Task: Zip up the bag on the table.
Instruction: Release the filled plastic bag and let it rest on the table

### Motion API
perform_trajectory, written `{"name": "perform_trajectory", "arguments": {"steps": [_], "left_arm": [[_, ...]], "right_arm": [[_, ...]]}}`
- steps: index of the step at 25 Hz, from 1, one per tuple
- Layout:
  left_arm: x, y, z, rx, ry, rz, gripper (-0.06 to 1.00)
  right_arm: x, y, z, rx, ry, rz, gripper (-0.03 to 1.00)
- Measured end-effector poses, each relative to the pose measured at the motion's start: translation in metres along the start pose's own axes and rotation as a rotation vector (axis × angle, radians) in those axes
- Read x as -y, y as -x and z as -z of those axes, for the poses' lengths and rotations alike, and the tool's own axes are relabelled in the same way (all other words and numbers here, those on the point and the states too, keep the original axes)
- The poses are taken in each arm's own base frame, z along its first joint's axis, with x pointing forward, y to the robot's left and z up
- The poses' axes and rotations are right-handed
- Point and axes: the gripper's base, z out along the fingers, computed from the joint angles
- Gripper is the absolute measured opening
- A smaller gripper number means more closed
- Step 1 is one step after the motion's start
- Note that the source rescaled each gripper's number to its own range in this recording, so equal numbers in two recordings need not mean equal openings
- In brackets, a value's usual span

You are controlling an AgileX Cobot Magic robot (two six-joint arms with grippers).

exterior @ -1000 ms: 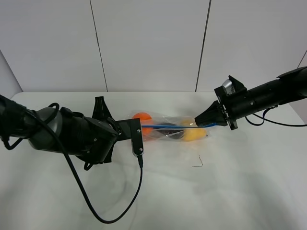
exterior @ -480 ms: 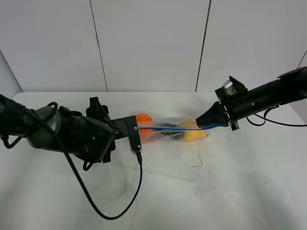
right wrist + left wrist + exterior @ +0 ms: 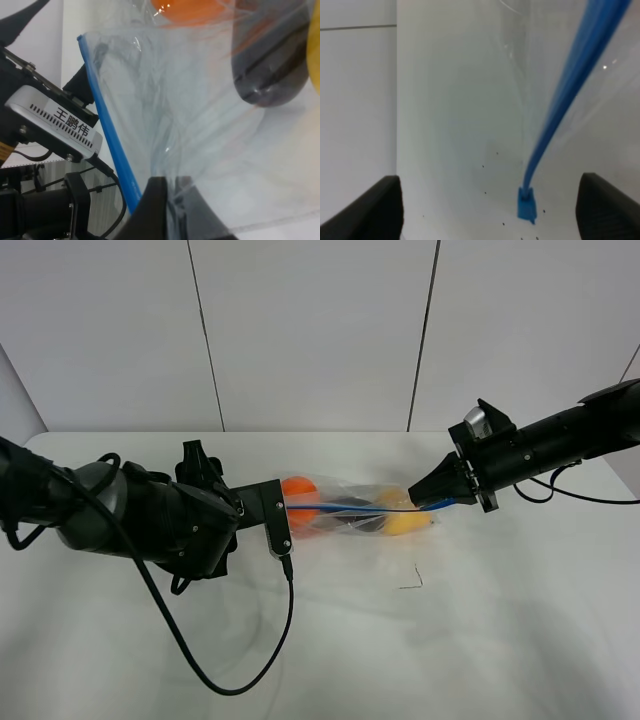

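The clear bag (image 3: 352,510) lies on the white table (image 3: 470,640), with orange (image 3: 297,490), yellow (image 3: 405,522) and dark produce inside. Its blue zipper strip (image 3: 345,506) runs between my two grippers. My left gripper (image 3: 280,512) is at the bag's left end. In the left wrist view its fingers (image 3: 370,210) stand wide apart, and the strip (image 3: 560,110) ends in a blue slider (image 3: 526,205) between them, untouched. My right gripper (image 3: 420,497) is shut on the bag's right end. In the right wrist view it (image 3: 172,200) pinches the clear plastic (image 3: 190,100) beside the strip (image 3: 107,130).
A black cable (image 3: 285,620) hangs from the left arm and loops over the table in front. A small dark mark (image 3: 412,580) lies in front of the bag. A white panelled wall (image 3: 320,330) rises behind the table.
My left gripper has drawn back to the left along the zipper strip, by a small amount. The right gripper and the bag's right end have held still.
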Motion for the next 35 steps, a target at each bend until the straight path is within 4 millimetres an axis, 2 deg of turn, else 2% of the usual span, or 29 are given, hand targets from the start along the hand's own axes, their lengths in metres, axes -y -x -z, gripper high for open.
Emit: {"name": "perform_trajectory", "arguments": {"steps": [9, 11, 15, 22, 28, 35], "left_arm": [[0.000, 0.000, 0.000, -0.002, -0.001, 0.026, 0.75], [0.000, -0.001, 0.000, -0.007, -0.004, 0.039, 0.79], [0.000, -0.002, 0.000, -0.023, 0.002, 0.071, 0.96], [-0.003, -0.004, 0.001, -0.039, 0.020, 0.078, 1.00], [-0.022, -0.006, 0.019, -0.004, 0.066, 0.132, 1.00], [-0.041, -0.013, 0.043, 0.011, 0.067, 0.277, 1.00]], "right_arm": [[0.000, 0.000, 0.000, 0.000, 0.000, 0.000, 0.00], [0.000, 0.000, 0.000, 0.000, 0.000, 0.000, 0.00], [0.000, 0.000, 0.000, 0.001, 0.000, -0.001, 0.00], [0.000, 0.000, 0.000, 0.001, 0.000, -0.001, 0.00], [0.000, 0.000, 0.000, 0.001, 0.000, -0.001, 0.00], [0.000, 0.000, 0.000, 0.001, 0.000, 0.003, 0.00]]}}
